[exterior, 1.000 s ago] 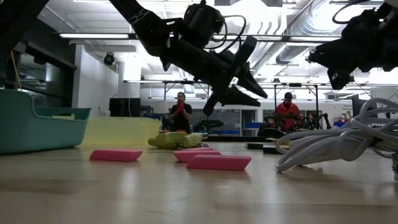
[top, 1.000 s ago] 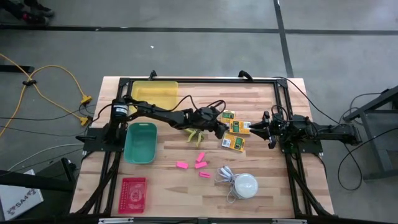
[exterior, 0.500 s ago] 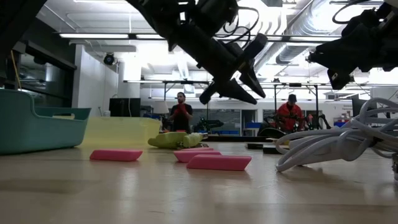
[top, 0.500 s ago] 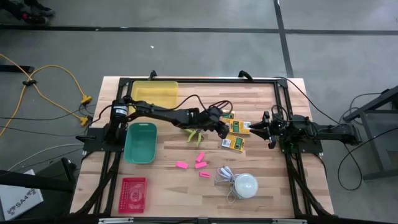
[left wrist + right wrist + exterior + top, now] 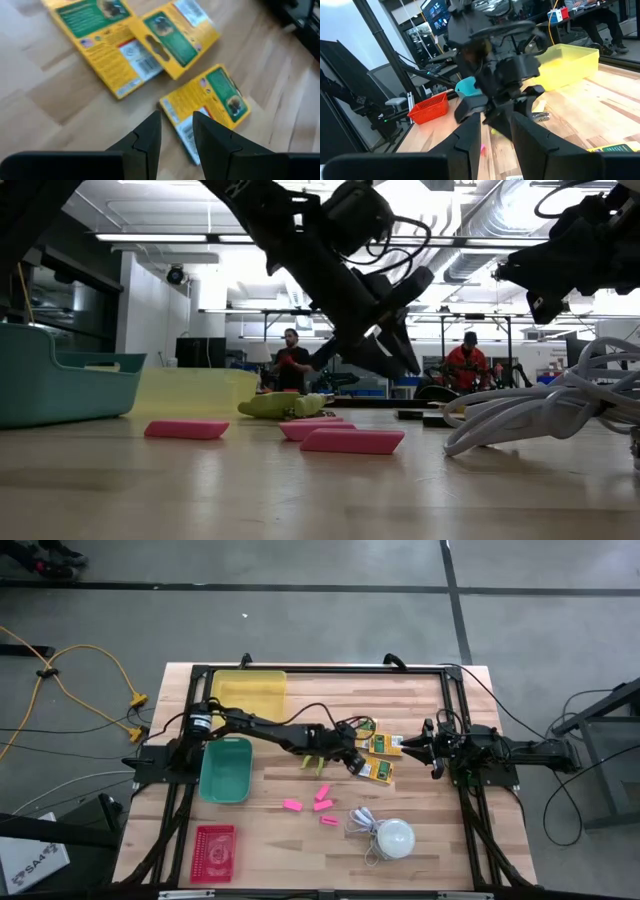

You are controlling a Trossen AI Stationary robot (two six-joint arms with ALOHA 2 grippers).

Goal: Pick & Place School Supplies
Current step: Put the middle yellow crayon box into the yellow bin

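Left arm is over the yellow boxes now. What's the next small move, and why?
Probably lower the left gripper straight onto the nearest yellow box. Its fingers stand slightly apart and empty just above that box's near edge, and this box lies apart from the other two, so it looks easiest to grab. The right gripper waits by the table's right side.

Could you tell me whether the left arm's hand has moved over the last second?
Yes. In the high view the left hand has shifted toward the nearest flat yellow-and-green box and lowered toward the wooden table.
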